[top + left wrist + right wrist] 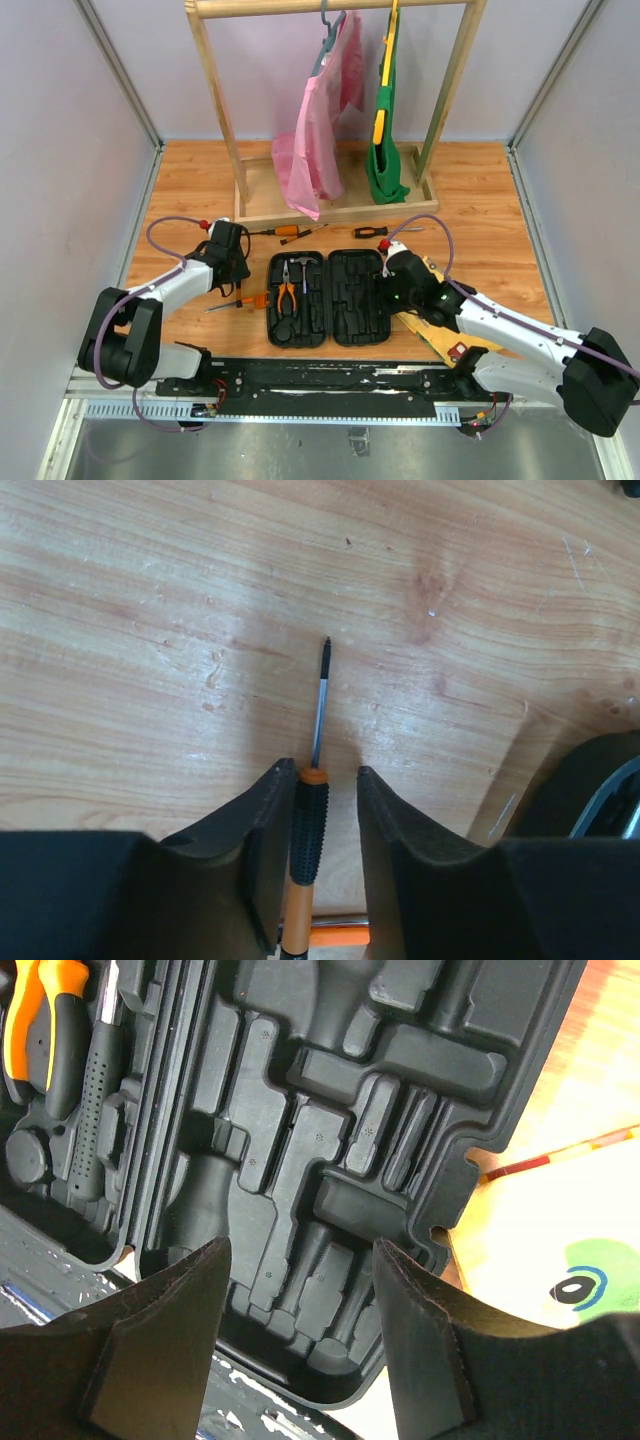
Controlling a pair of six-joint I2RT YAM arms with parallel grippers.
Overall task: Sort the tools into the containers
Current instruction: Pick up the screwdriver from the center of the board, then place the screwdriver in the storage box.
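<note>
- Top external view. The black tool case (352, 300) lies open and flat at the near edge of the table (480, 210), between the two arms, so that either arm can reach it.
- Its left half already holds the orange-handled pliers (287, 292) and a small hammer (304, 268). The right half shows only bare moulded slots.
- Five tools lie outside the case and are judged unsorted: three behind it and two just to its left.
- The left gripper (233, 272) points down at the table left of the case. The right gripper (388, 268) sits over the middle of the case's right edge.
- Left wrist view. The left gripper (321, 770) straddles the black-and-orange handle of a screwdriver (309, 825) that lies flat on the wood, tip pointing away.
- The jaws stand apart. One finger (270, 810) is at the handle, and a strip of table shows beside the other, so the tool is not yet clamped. Gripping across the thick handle rather than the thin shaft is judged to give the surer hold.
- Right wrist view. The right gripper (300, 1260) hangs with its jaws wide apart and nothing between them, above the empty slots of the case (330, 1130).
- The pliers (45, 1020) and the hammer's handle (95, 1090) show at the upper left, and the yellow picture board (560, 1240) lies beside the case's rim.
</note>
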